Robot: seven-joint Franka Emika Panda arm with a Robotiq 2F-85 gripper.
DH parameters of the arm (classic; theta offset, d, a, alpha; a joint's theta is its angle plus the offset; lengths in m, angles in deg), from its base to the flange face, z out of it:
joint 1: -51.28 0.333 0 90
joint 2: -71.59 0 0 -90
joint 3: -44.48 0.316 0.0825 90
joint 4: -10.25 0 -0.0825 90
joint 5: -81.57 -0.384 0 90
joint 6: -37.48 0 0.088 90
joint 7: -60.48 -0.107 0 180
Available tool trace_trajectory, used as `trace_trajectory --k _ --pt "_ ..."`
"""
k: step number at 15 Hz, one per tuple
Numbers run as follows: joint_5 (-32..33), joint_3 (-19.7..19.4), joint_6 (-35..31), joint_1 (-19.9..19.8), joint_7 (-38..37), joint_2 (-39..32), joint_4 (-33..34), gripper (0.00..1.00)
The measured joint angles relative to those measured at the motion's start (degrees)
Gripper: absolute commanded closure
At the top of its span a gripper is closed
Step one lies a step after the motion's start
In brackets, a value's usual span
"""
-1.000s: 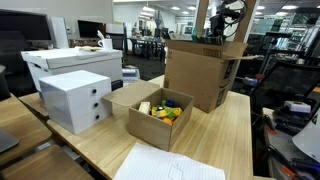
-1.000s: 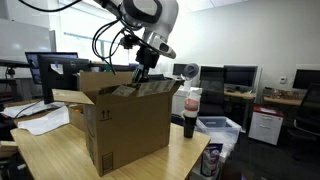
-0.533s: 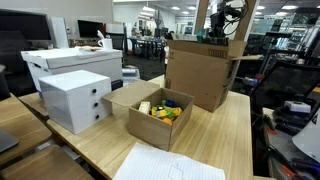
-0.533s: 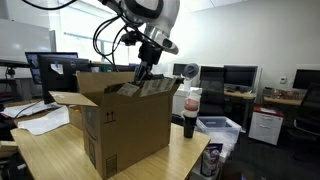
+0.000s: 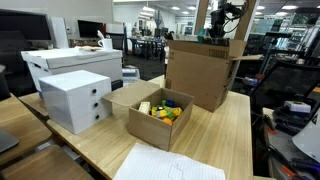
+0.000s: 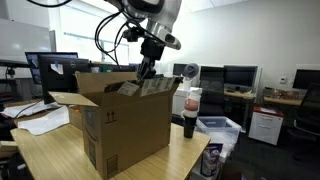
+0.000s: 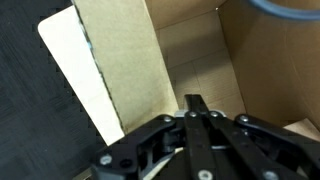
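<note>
Carefully: my pincer [image 7: 196,104] pressed together above the open cardboard box [image 6: 128,125], I should steer clear of its flap [image 7: 115,60]

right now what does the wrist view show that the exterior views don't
Only the wrist view: the inside of the large brown cardboard box, with its bare inner walls, and the gripper seen from behind, its fingers shut together. Only the exterior views: the small open cardboard box of colourful items, the white drawer box, and a dark bottle standing beside the large box. Shared: the large box, with the gripper at its open top.
</note>
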Motion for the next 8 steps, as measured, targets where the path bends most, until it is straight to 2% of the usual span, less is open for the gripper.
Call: trace_trajectory --k 8 --pt "-12.7 -0.22 0.13 -2.28 0.73 -0.28 -1.51 1.0"
